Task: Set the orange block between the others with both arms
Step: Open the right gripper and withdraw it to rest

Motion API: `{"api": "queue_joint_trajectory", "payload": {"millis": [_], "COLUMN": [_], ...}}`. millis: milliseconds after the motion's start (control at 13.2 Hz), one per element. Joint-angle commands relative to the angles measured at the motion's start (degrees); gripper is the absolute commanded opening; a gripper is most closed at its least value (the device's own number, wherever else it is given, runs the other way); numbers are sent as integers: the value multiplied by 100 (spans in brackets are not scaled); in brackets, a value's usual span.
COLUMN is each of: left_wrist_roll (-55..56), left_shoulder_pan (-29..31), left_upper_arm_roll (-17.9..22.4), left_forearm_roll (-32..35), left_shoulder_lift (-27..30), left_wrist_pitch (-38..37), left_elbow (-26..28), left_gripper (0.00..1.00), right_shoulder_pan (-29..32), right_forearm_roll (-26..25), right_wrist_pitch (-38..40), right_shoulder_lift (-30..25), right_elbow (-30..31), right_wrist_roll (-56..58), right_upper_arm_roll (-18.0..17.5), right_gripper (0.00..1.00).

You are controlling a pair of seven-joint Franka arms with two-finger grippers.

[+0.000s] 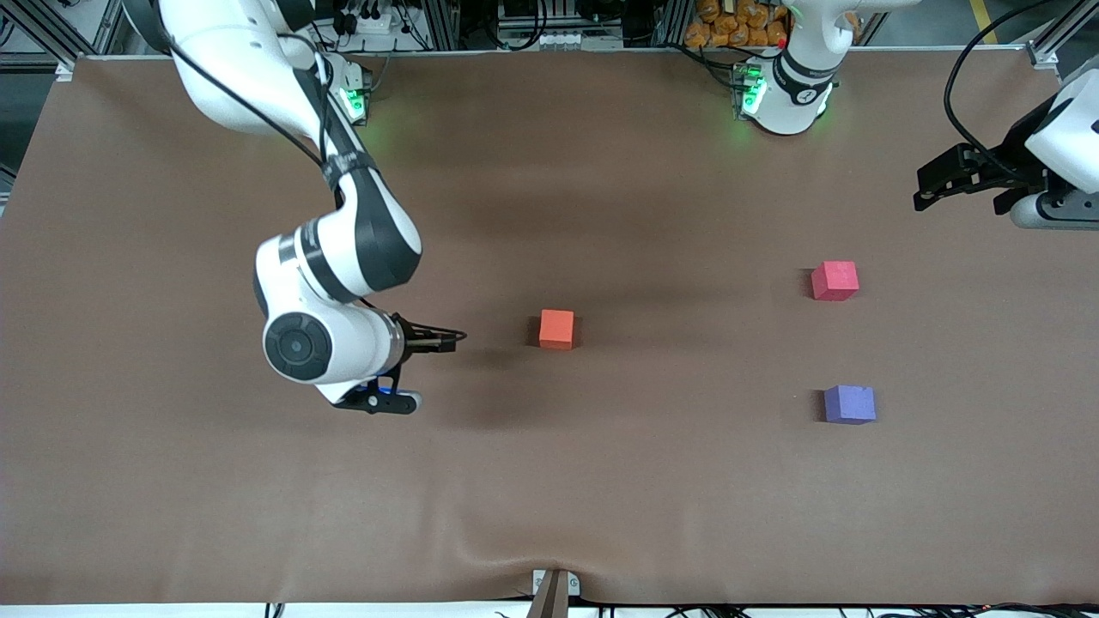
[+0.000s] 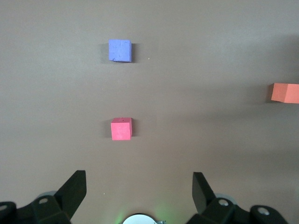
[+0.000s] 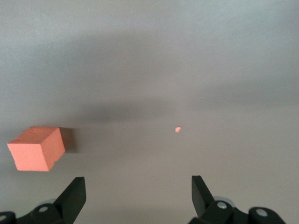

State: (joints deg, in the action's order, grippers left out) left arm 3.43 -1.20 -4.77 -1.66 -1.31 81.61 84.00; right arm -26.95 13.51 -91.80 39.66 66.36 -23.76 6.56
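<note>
The orange block (image 1: 556,329) (image 3: 36,148) (image 2: 285,92) rests near the middle of the brown table. At the left arm's end lie the others: a pinkish-red cube (image 1: 834,281) (image 2: 121,129) and, nearer the front camera, a purple-blue cube (image 1: 849,404) (image 2: 120,50), with a bare gap between them. My right gripper (image 1: 446,338) (image 3: 138,182) hangs open and empty over the table, a short way from the orange block toward the right arm's end. Out by the table's edge at the left arm's end, my left gripper (image 1: 932,184) (image 2: 138,179) is open and empty too.
A brown mat (image 1: 549,481) covers the table and puckers at its front edge. A tiny orange crumb (image 3: 178,129) lies on the mat near the right gripper. Both arm bases (image 1: 786,94) glow green along the back edge.
</note>
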Motion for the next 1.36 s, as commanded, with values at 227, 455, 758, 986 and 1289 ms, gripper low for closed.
{"api": "queue_joint_trajectory", "payload": {"millis": [227, 455, 758, 986, 1289], "left_wrist_roll": [-106, -106, -97, -97, -106], "left_shoulder_pan": [50, 50, 50, 32, 50], "left_upper_arm_roll": [-23, -23, -23, -23, -23], "left_forearm_roll": [-36, -45, -45, -18, -54], "left_shoulder_lift": [-10, -10, -10, -36, -115], "left_wrist_pitch": [13, 13, 13, 13, 74], "left_elbow": [-51, -51, -51, -51, -68], "left_gripper": [100, 100, 100, 100, 100], "right_shoulder_pan": [250, 742, 1577, 2366, 3616], "right_forearm_roll": [-226, -235, -506, -831, -1306], "right_wrist_pitch": [487, 916, 1514, 1638, 1604], "right_shoulder_lift": [-923, -1634, -2356, -2796, -3051], "right_elbow": [140, 403, 483, 615, 798], "right_wrist_roll": [151, 818, 1389, 1847, 1945], "right_upper_arm_roll": [284, 284, 267, -213, -1595], "right_gripper": [100, 100, 100, 100, 100]}}
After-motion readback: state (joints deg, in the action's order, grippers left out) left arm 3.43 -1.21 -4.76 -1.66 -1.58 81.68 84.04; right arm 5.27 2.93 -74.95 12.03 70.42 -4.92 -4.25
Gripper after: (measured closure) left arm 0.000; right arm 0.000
